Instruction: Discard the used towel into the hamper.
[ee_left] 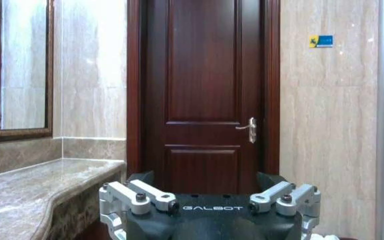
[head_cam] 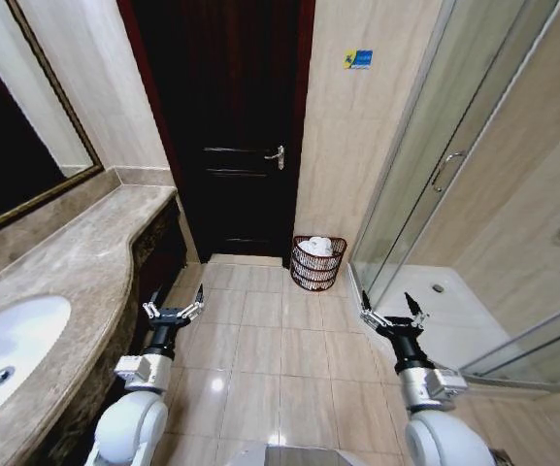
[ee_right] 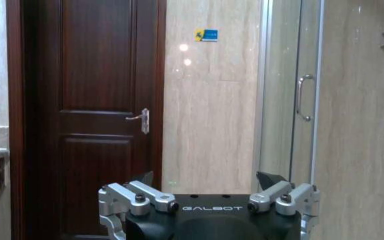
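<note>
We see the hamper (head_cam: 318, 262) on the floor against the wall just right of the dark door (head_cam: 231, 126), with a white towel (head_cam: 320, 247) lying in it. Our left gripper (head_cam: 174, 311) and right gripper (head_cam: 392, 311) hover well short of the hamper, jaws spread wide, empty and touching nothing.

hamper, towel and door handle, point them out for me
hamper (head_cam: 315, 275): head view, on its front wire bars.
towel (head_cam: 320, 246): head view, on the white roll showing inside the hamper's top.
door handle (head_cam: 276, 154): head view, on the metal lever.
</note>
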